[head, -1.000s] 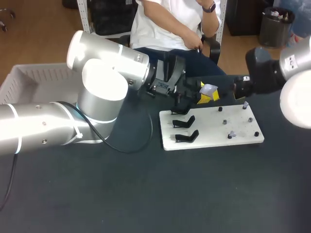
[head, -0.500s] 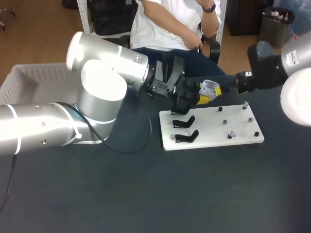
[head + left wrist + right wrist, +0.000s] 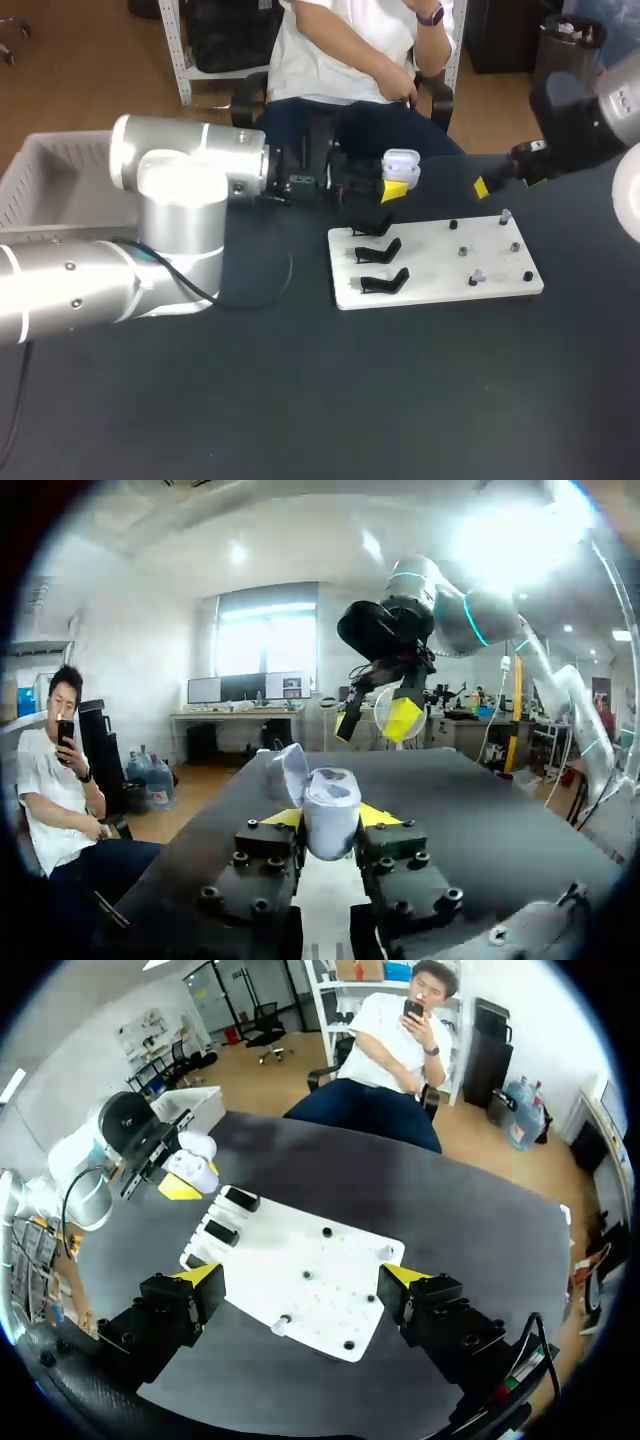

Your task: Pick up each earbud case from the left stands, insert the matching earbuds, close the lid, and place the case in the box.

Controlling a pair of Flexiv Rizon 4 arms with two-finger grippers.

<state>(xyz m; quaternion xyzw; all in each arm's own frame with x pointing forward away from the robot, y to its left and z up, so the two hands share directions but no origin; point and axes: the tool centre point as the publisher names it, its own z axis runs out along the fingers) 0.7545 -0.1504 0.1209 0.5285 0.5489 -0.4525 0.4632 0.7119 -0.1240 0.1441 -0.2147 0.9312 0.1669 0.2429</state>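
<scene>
Nearest, on the dark table (image 3: 300,400): a white board (image 3: 432,286), flat. Along its nine o'clock side, three black stands (image 3: 381,251) in a row. Over its three o'clock half, small dark pegs (image 3: 463,251) and two pale earbuds (image 3: 478,277), too small to make out further.

Just past the board's far edge, toward eleven o'clock: the left gripper (image 3: 328,832). Hangs raised off the table, clamped from two sides on a white earbud case (image 3: 401,164), yellow tips pressing its body. Case lid (image 3: 286,774) swung open and tilted back; inside of the case not clear.

Farther on, toward one o'clock from the board: the right gripper (image 3: 302,1278). Hovers in the air, well apart from the left gripper, fingers (image 3: 203,1274) spread wide, with the board below and ahead of them in the wrist view.

Farthest, toward ten o'clock from the board: a white box (image 3: 40,165), behind the left arm (image 3: 190,200).
</scene>
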